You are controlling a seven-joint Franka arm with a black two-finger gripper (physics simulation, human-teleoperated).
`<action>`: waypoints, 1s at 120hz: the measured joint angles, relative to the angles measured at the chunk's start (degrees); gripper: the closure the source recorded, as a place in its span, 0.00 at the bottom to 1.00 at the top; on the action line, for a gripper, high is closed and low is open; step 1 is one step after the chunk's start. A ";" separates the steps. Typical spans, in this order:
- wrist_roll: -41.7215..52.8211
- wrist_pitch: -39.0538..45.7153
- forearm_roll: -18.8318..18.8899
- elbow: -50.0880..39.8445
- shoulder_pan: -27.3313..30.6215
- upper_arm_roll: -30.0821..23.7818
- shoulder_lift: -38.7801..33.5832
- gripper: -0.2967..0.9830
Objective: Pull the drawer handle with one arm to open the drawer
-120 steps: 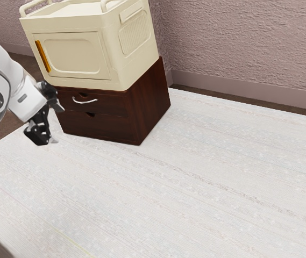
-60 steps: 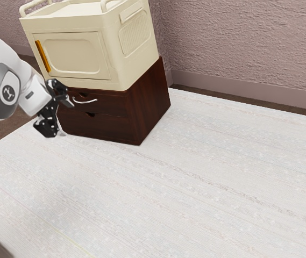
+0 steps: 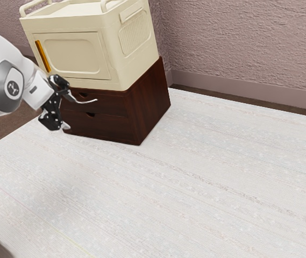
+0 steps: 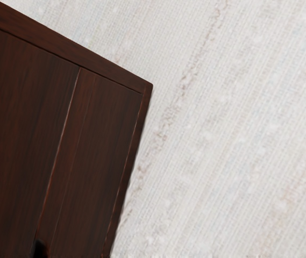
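Observation:
In the exterior view my gripper [image 3: 66,111] is open in front of the left part of the dark wooden cabinet [image 3: 151,102], its two fingers well apart. The upper finger overlaps the left end of the curved silver handle [image 3: 88,101]; whether they touch I cannot tell. The lower finger is in front of the bottom drawer [image 3: 107,126]. The upper drawer [image 3: 112,105] looks flush with the cabinet front. In the wrist view the cabinet front [image 4: 23,118] lies tilted, with a seam between its drawers and a dark notch low down.
A cream storage box [image 3: 83,54] with an orange strip [image 3: 43,56] stands on top of the cabinet. The pale floor covering [image 3: 196,188] spreads around the cabinet's base. Textured walls [image 3: 239,43] rise behind.
My hand has moved toward the cabinet, to the exterior view's right and slightly up, bringing the upper finger over the handle's left end. The drawers have not visibly moved.

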 joint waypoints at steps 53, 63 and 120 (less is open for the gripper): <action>-0.14 0.73 1.84 1.15 0.27 0.09 2.16 0.23; -0.14 0.77 1.97 1.89 -0.08 0.09 3.54 0.23; -0.24 0.72 3.53 9.03 -1.27 0.22 11.65 0.23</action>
